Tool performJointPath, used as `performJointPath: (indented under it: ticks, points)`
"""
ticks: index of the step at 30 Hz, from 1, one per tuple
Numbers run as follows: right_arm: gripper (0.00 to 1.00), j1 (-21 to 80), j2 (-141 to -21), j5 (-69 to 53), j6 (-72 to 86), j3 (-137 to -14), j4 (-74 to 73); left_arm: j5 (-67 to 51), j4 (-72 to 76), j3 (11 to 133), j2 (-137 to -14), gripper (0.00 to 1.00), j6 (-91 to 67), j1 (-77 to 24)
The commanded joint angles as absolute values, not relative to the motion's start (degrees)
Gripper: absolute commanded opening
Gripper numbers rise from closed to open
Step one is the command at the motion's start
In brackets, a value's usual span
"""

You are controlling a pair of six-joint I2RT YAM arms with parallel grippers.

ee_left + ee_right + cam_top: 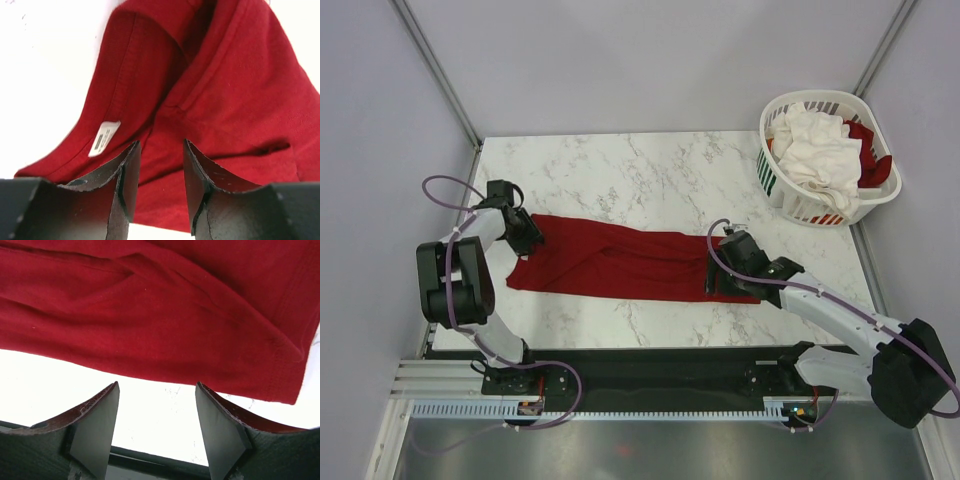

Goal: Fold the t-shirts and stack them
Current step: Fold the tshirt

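Lab test cell: plain partition walls (650,60) enclose a marble-patterned table (650,170).

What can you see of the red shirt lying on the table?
The red shirt is soft dark red cloth, folded into a long, slightly rumpled band lying flat across the white marbled table. A small white label shows near its left end. The left gripper hangs open over that end; the right gripper stands open at its hemmed right end. Neither holds it.
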State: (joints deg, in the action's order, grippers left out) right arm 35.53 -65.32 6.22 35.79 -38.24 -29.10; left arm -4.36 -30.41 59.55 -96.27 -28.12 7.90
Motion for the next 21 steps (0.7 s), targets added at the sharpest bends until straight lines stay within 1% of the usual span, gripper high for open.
performJointPath:
  ticks: [1,4,5,7,8,10,11,16,21]
  points:
    - [0.71,35.8,-63.7,8.3,35.4,-39.6,-30.8,-3.2,-26.7,62.5,-98.1,0.46,-30.1,7.6]
    - [0.70,35.8,-63.3,8.8,35.1,-39.5,-31.8,-2.9,-25.2,62.8,-99.0,0.40,-30.1,7.3]
    - [0.70,35.7,-63.0,9.0,35.1,-39.3,-32.0,-2.9,-24.9,62.7,-99.2,0.34,-30.1,7.4]
    - [0.71,35.8,-62.8,9.5,34.9,-39.1,-32.1,-2.9,-24.2,62.6,-99.4,0.27,-30.1,7.2]
    - [0.71,35.7,-62.8,9.7,34.9,-39.0,-32.0,-2.6,-24.0,62.6,-99.5,0.16,-30.1,7.1]
    - [0.71,35.8,-63.4,9.8,34.9,-39.1,-32.1,-2.5,-23.9,62.5,-99.4,0.06,-29.9,7.1]
    - [0.71,35.8,-63.8,9.8,34.8,-39.3,-32.1,-2.0,-23.9,62.5,-99.0,0.02,-29.8,7.1]
    - [0.70,35.8,-64.7,10.1,34.5,-39.7,-31.8,-0.9,-25.2,62.0,-94.1,0.02,-29.2,7.2]
    - [0.71,35.8,-65.5,11.4,34.2,-39.9,-32.0,4.5,-32.2,62.8,-87.1,0.02,-27.0,8.6]
